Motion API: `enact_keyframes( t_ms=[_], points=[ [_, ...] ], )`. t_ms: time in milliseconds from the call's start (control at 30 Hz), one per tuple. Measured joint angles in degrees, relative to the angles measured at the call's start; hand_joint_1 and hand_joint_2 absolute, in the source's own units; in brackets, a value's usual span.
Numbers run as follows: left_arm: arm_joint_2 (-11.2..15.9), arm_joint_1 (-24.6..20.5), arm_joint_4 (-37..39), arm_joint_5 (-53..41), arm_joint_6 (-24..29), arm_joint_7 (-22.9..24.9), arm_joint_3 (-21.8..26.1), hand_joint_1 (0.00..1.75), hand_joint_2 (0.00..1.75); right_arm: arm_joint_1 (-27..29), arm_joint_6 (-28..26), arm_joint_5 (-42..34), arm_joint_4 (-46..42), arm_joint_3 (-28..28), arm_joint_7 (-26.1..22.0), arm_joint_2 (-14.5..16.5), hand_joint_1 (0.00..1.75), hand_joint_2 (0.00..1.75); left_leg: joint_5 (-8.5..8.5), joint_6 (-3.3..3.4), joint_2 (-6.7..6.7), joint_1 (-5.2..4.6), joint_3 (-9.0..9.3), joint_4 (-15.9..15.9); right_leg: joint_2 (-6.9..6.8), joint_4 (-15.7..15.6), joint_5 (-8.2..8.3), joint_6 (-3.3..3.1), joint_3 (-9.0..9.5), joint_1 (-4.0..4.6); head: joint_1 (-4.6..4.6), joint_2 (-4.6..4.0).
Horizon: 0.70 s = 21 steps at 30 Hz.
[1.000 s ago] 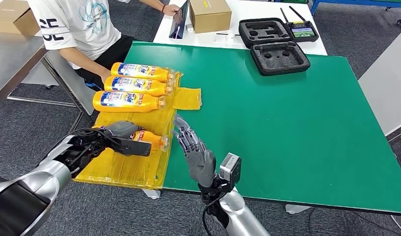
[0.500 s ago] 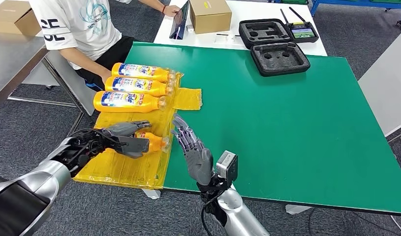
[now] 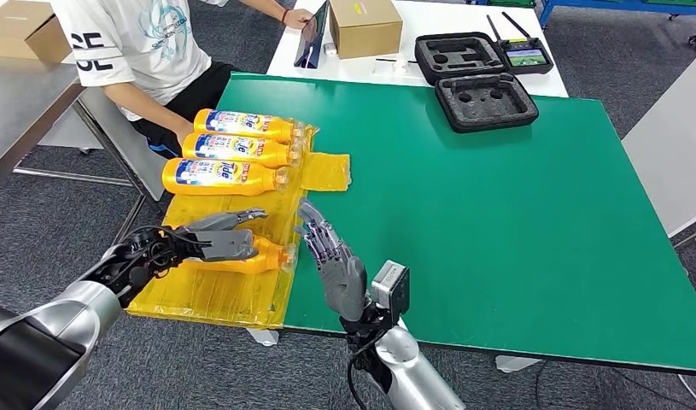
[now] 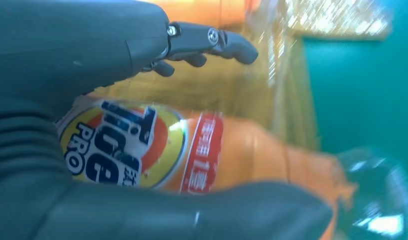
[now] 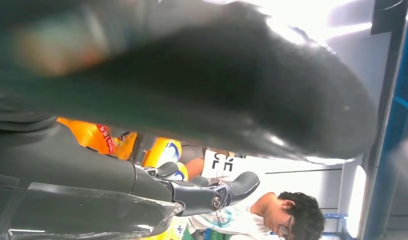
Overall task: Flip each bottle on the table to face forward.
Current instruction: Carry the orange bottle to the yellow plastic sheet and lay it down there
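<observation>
While the left hand (image 3: 214, 243) grips the nearest bottle (image 3: 260, 254) around its body, that bottle lies on its side on the yellow plastic sheet (image 3: 242, 290) at the desk's (image 3: 515, 222) near left corner, cap pointing toward the right hand (image 3: 336, 260). In the left wrist view the thumb and fingers (image 4: 212, 42) bracket the bottle and its printed label (image 4: 121, 150) faces the camera. The right hand stands just beside the cap, fingers extended and apart, grasping nothing. Three more bottles (image 3: 233, 149) lie side by side farther along the sheet, labels up. A person in a white shirt (image 3: 131, 43) sits at the far left. An open black foam case rests at the desk's far edge.
</observation>
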Motion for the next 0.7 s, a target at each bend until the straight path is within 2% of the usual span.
enact_keyframes(
  t_ms=[67,200,233,267,400,467,533,567,633,700],
  points=[
    [-0.10,1.36,-0.95,0.97,5.41,-2.18,1.37,0.00,0.00,0.23,-0.03,0.37,0.05,-0.01,0.28,-0.01,0.00,0.00,0.00,0.00,0.00,0.00,-0.01,0.00,0.00,0.00,0.00,0.00,-0.04,0.00,0.01,0.00],
    [-2.09,3.64,-3.50,-1.28,30.82,-1.25,4.92,0.00,0.00,1.01,-0.04,1.06,0.05,-0.04,0.92,-0.01,0.00,0.00,0.00,0.00,-0.01,-0.01,-0.09,0.01,-0.02,-0.01,0.00,0.00,-0.10,-0.01,0.01,0.00],
    [-2.69,3.77,-3.92,-1.99,35.00,-0.90,5.54,0.00,0.00,1.15,-0.04,1.10,0.05,-0.05,0.99,0.00,0.00,0.00,0.00,0.00,-0.01,-0.01,-0.10,0.01,-0.02,-0.01,0.00,0.00,-0.09,-0.01,0.01,0.00],
    [-3.21,3.85,-4.24,-2.49,37.17,-0.67,5.98,0.00,0.00,1.25,-0.04,1.11,0.05,-0.05,1.05,0.01,0.00,0.00,0.00,0.00,-0.01,-0.01,-0.10,0.01,-0.02,-0.01,0.00,0.00,-0.09,-0.01,0.01,0.00],
    [-4.57,4.70,-5.28,-2.87,39.94,-1.18,7.27,0.00,0.00,1.43,-0.05,1.21,0.05,-0.05,1.20,0.02,0.00,0.00,-0.01,0.01,0.03,-0.01,-0.10,0.01,0.01,-0.01,0.01,0.01,-0.13,-0.01,0.00,0.00],
    [-5.30,5.43,-6.08,-2.44,45.32,-2.64,8.62,0.00,0.00,1.46,-0.05,1.45,0.06,-0.03,1.34,0.02,0.00,0.00,-0.01,0.01,0.04,0.00,-0.11,0.01,0.03,-0.01,0.01,0.01,-0.16,0.00,-0.01,0.00],
    [-6.24,6.33,-7.43,-3.59,53.22,-4.08,10.66,0.00,0.00,1.46,-0.03,1.68,0.12,0.10,1.58,0.02,0.00,0.00,-0.01,0.01,0.02,0.01,-0.11,0.01,0.01,0.00,0.00,0.01,-0.15,0.01,-0.01,0.00],
    [-6.68,6.93,-8.52,-5.62,56.22,-4.57,11.97,0.00,0.00,1.45,0.01,1.73,0.20,0.23,1.67,0.02,0.00,0.00,-0.01,0.01,0.02,0.01,-0.11,0.01,0.01,0.00,0.00,0.00,-0.14,0.01,0.00,0.00],
    [-7.82,9.06,-12.75,-13.48,58.66,-5.11,16.20,0.00,0.00,1.45,0.19,1.70,0.46,0.54,1.69,0.02,0.00,0.00,-0.01,0.01,0.02,0.00,-0.12,0.01,0.02,0.00,0.00,0.00,-0.16,0.01,-0.01,0.00],
    [-9.47,11.94,-19.20,-20.92,58.81,-5.25,22.14,0.00,0.00,1.44,0.20,1.63,0.84,0.88,1.39,0.02,0.00,0.87,-0.01,0.01,0.03,0.00,-0.17,0.01,0.02,0.00,-0.01,0.00,-0.19,0.00,0.00,0.00]
  ],
)
